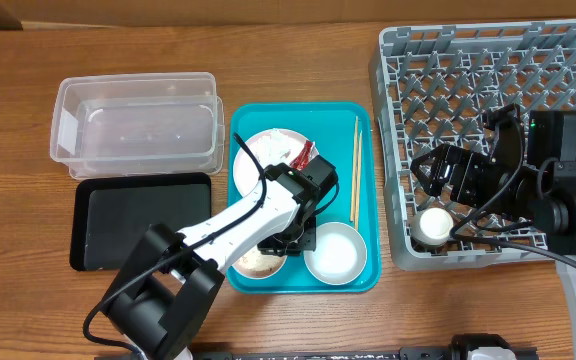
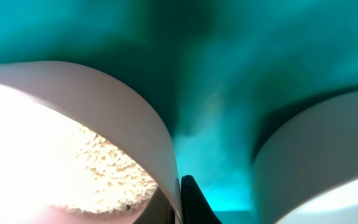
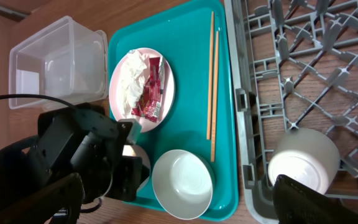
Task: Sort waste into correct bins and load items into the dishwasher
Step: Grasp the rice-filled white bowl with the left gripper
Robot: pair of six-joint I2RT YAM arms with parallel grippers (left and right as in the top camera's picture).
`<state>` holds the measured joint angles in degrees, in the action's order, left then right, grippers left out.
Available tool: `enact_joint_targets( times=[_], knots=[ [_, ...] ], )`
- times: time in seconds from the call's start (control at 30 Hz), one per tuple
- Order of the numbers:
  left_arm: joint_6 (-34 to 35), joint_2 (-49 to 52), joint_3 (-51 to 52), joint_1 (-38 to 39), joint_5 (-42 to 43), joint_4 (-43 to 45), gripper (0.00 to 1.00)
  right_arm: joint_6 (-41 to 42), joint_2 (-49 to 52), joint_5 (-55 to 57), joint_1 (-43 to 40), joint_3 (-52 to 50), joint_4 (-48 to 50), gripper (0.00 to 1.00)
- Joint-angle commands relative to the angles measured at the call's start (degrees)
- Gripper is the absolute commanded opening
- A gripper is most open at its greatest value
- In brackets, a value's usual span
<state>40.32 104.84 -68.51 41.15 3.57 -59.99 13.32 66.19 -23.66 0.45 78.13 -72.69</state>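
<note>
Well, left of the teal tray (image 1: 333, 150) we see the clear tub (image 1: 138, 128) on the far side and the black tray (image 1: 143, 222) on the near side, both just beside it.

On the teal tray, far-left corner: the pink plate (image 3: 168, 78) w/ the napkin (image 3: 129, 84) and the wrapper (image 3: 150, 93) lying on it side by side. Near-left corner: the rice dish (image 2: 73, 99), w/ rice (image 2: 110, 168) heaped inside. Our left gripper (image 2: 179, 202) is down there, jaws pinched on the dish's wall, one finger inside the rim and one outside.

Just right of that, in the near-right part of the teal tray, the bowl (image 1: 335, 250) sits upright, v. close to the dish; we can't tell if they touch. The chopsticks (image 1: 355, 170) lie along the tray's right edge, approx. parallel.

Right of the teal tray, just beside it: the rack (image 1: 488, 70). The cup (image 1: 434, 225) sits in the rack's near corner, the one closest to the tray. Our right gripper (image 1: 424, 183) hovers over the rack just beyond the cup, jaws spread wide.
</note>
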Motion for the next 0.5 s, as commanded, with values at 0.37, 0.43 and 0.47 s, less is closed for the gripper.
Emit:
enact_joint_targets(
  times=[0.37, 0.43, 0.47],
  knots=[
    [-19.67, -18.67, -4.66, -26.23, 19.26, -4.98, 0.04, -0.02, -0.07, 1.31, -0.15, 1.33, -0.02, 0.99],
    [-24.41, -18.29, -4.39, -33.90, 26.60, -5.49, 0.04, -0.02, -0.07, 1.31, -0.15, 1.33, -0.04, 0.99],
    [-27.28, -17.99, -3.96, -37.79, 30.56, -5.57, 0.04, -0.02, -0.07, 1.31, -0.15, 1.33, -0.04, 0.99]
  ],
)
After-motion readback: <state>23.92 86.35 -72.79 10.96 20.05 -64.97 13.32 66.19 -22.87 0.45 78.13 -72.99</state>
